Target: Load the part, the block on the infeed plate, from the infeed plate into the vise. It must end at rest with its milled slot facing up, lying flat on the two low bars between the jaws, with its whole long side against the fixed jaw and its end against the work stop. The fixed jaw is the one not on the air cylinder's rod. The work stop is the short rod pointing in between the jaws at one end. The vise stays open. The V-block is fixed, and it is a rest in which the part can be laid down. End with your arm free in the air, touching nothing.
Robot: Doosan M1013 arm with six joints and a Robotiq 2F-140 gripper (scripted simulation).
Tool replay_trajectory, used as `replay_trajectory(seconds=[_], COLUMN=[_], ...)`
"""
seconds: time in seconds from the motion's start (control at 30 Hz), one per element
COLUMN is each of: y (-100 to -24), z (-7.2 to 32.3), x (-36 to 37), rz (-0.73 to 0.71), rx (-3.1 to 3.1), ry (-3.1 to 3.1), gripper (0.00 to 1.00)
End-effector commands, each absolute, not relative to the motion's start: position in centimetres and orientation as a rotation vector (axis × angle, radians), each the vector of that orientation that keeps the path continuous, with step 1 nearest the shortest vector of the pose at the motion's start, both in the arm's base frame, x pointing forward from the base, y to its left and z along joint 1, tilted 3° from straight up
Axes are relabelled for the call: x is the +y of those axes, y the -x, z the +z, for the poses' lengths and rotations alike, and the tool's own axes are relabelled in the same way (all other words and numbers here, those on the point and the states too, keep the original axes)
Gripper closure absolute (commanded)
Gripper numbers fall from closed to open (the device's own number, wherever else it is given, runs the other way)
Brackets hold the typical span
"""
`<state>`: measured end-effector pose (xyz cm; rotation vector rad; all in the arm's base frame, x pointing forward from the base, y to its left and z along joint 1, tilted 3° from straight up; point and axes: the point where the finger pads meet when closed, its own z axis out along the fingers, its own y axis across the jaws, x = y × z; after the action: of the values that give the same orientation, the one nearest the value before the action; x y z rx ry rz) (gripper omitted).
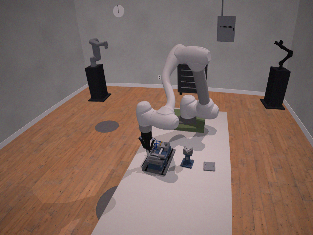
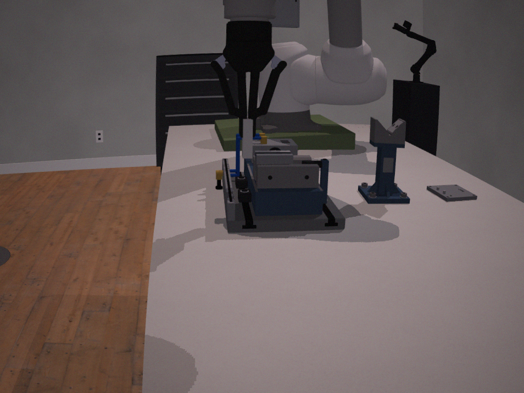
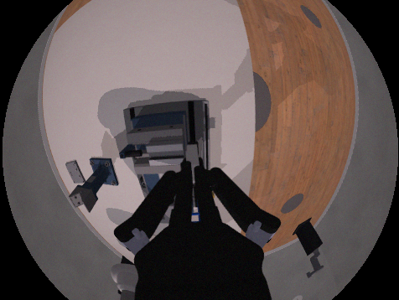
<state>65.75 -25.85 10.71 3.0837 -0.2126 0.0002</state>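
My gripper [image 2: 249,127] hangs at the vise's [image 2: 282,186] far left corner, fingers closed on the part.

The part [image 2: 288,175], a grey block, is held upright in my gripper at the blue vise [image 2: 288,202] on the desk [image 2: 321,296]. The infeed plate [image 2: 451,192], a flat grey square, sits bare off to the side, past the upright blue V-block [image 2: 385,164].

We found our gripper [image 2: 248,120] closed on the part, pointing straight down at upper centre, arm folded.
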Motion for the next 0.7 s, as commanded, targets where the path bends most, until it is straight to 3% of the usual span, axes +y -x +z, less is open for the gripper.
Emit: replay_trajectory(seconds=[0.0, 0.67], y=[-65.76, -65.80], z=[10.72, 10.70], x=[-25.82, -25.51], rz=[0.000, 0.000], rx=[-0.213, -0.213], ry=[-3.084, -3.084], gripper=[1.00, 1.00])
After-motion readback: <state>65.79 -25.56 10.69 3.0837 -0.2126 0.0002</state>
